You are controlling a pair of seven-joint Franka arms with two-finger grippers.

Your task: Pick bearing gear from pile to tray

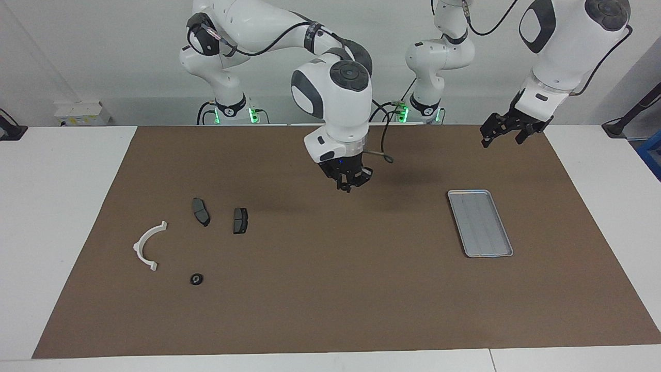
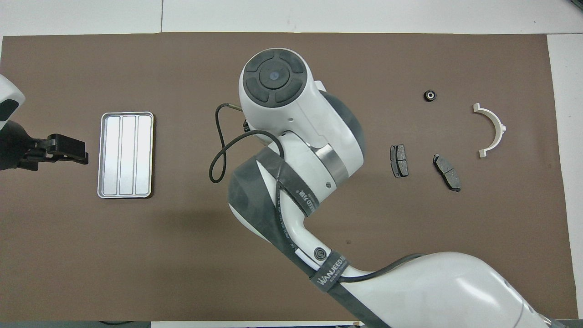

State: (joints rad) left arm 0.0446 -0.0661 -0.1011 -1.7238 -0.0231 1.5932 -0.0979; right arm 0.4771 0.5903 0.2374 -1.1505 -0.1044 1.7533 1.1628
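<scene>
The pile lies toward the right arm's end of the table: a white plastic arc, two dark grey brake pads, and one small black round piece, farther from the robots than the pads. The silver ribbed tray lies toward the left arm's end and holds nothing. My right gripper hangs over the bare mat between pile and tray; the overhead view hides it under its own arm. My left gripper waits, raised and open, beside the tray.
A brown mat covers most of the white table. The right arm's big wrist and forearm cover the mat's middle in the overhead view. A thin cable loops off the wrist.
</scene>
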